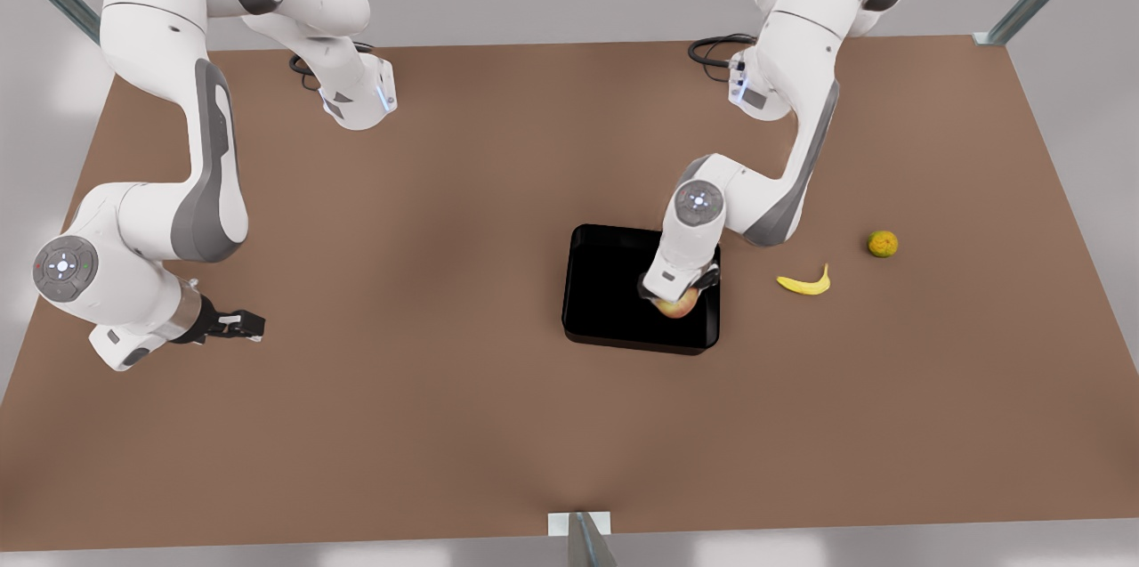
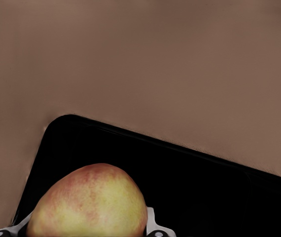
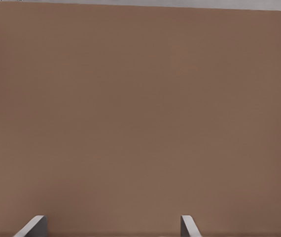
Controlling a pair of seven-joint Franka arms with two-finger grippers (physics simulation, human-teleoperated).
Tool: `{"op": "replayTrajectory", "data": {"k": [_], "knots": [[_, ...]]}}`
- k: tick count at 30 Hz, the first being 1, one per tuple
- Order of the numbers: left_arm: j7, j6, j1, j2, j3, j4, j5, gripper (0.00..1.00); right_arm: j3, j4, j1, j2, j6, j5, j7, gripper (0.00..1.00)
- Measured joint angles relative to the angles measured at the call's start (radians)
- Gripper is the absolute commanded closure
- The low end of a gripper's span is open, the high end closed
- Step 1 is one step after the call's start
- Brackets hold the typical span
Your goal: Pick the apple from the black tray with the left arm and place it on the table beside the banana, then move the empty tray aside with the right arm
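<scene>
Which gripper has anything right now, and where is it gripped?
Left gripper grips the apple by its sides, over the black tray. Right gripper holds nothing.

Apple [image 2: 91, 202] between end effector [image 2: 88, 228] fingers, over black tray [image 2: 204, 192]

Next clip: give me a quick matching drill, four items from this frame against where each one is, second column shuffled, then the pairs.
Items:
1. apple
2. banana
3. small yellow-orange fruit
4. right gripper

Places:
A. farthest toward the front view's right, on the table
B. over bare tabletop at the front view's left, fingers apart, waiting
C. between the left gripper's fingers, over the black tray
D. on the table, between the tray and the round fruit

Pairs: 1-C, 2-D, 3-A, 4-B
</scene>
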Motion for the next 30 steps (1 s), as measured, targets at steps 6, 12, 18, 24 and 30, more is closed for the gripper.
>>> {"op": "replayTrajectory", "data": {"k": [6, 12, 18, 24, 30], "knots": [[0.198, -0.148, 0.357, 0.004, 0.008, -0.010, -0.035, 0.12, 0.076, 0.191, 0.398, -0.050, -0.124, 0.008, 0.158, 0.00], [0.409, 0.035, 0.551, 0.080, 0.010, -0.141, 0.036, 0.00, 0.328, 0.054, 0.449, -0.090, -0.120, 0.040, 0.421, 0.00], [0.546, 0.035, 0.581, 0.004, -0.049, -0.011, 0.022, 0.00, 0.344, -0.047, 0.472, -0.002, 0.143, 0.021, 0.728, 0.00], [0.638, -0.423, 0.577, -0.137, -0.129, 0.349, -0.083, 0.00, 0.350, -0.132, 0.493, 0.065, 0.380, -0.189, 0.975, 0.00], [0.713, -0.530, 0.572, -0.147, -0.083, 0.307, -0.136, 0.00, 0.355, -0.137, 0.492, 0.161, 0.515, -0.267, 1.155, 0.00]]}}
